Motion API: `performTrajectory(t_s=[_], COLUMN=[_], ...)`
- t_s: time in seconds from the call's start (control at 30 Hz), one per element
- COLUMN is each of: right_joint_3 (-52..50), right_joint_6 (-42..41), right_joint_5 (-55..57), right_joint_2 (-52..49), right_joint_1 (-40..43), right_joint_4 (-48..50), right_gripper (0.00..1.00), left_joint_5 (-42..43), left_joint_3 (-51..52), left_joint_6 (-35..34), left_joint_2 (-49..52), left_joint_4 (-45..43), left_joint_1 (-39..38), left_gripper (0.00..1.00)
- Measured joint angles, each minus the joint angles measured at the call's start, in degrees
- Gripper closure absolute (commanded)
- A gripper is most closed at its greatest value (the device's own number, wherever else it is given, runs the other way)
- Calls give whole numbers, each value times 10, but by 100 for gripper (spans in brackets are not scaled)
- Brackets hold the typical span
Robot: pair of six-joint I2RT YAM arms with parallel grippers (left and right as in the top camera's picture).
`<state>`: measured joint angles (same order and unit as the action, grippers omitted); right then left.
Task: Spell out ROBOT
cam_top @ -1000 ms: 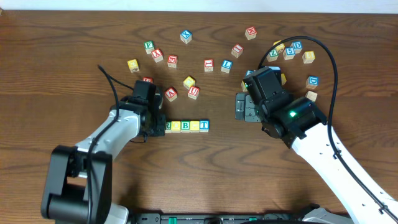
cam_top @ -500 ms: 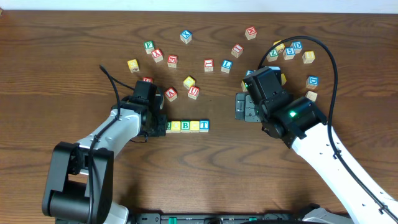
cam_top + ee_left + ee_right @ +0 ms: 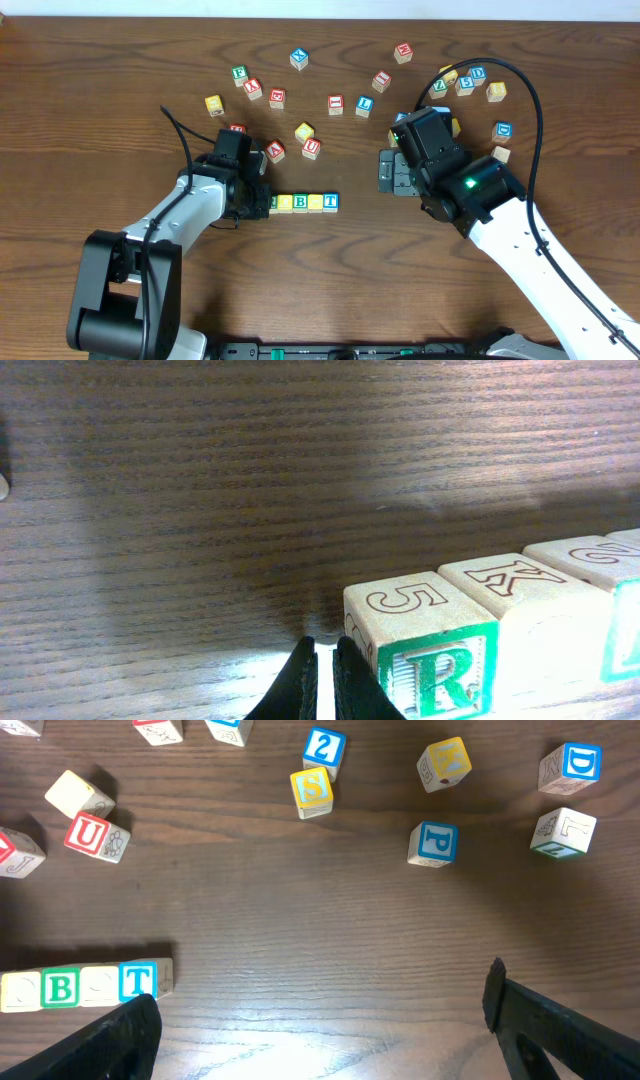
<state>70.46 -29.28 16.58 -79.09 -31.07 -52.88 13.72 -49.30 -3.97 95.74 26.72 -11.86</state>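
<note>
**Row laid out, left fingers at the R end**

You have the row of cubes (image 3: 304,203) lying on the table (image 3: 120,80) in front of the left arm, side by side and touching. From its left end it runs: R cube (image 3: 437,668), a first yellow cube (image 3: 284,203), B cube (image 3: 300,203), a second yellow cube (image 3: 316,203), T cube (image 3: 138,981).

Your left gripper (image 3: 322,665) is pinched shut on nothing. Its tips are low over the table, right against the outer side of the R cube. Your right gripper (image 3: 321,995) hangs spread wide and empty, well apart from the row.

These look like small wooden blocks: light, hard and stiff, with nothing to crush. The smooth faces should slide easily on the wood, so a push on one end will likely shift the whole line. An off-centre push could kink it. To lift one, take it across two opposite flat faces, squarely, not on the corners.

Readable writing:
- **R cube:** a green R in a green frame on top, and an outlined 5 on its side.
- **Its neighbour:** an outlined K on its side.
- **B and T:** the B is green and the T is blue.
- **Yellow faces:** too washed out to read.
- **Loose cubes beyond the row:** a 2 cube (image 3: 323,747), an S cube (image 3: 312,790), a P cube (image 3: 433,842), a D cube (image 3: 580,765) and a red U cube (image 3: 90,833).
</note>
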Motion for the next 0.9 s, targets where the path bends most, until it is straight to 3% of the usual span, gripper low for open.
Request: performTrajectory(t_s=[0.9], right_joint_3=[0], right_joint_6=[0], right_joint_5=[0], right_joint_2=[0], right_joint_1=[0], right_joint_4=[0], right_gripper=[1], left_joint_5=[57], left_joint_3=[0], left_joint_6=[0], left_joint_2=[0], left_joint_4=[-2], left_joint_1=[0], left_gripper=[93])
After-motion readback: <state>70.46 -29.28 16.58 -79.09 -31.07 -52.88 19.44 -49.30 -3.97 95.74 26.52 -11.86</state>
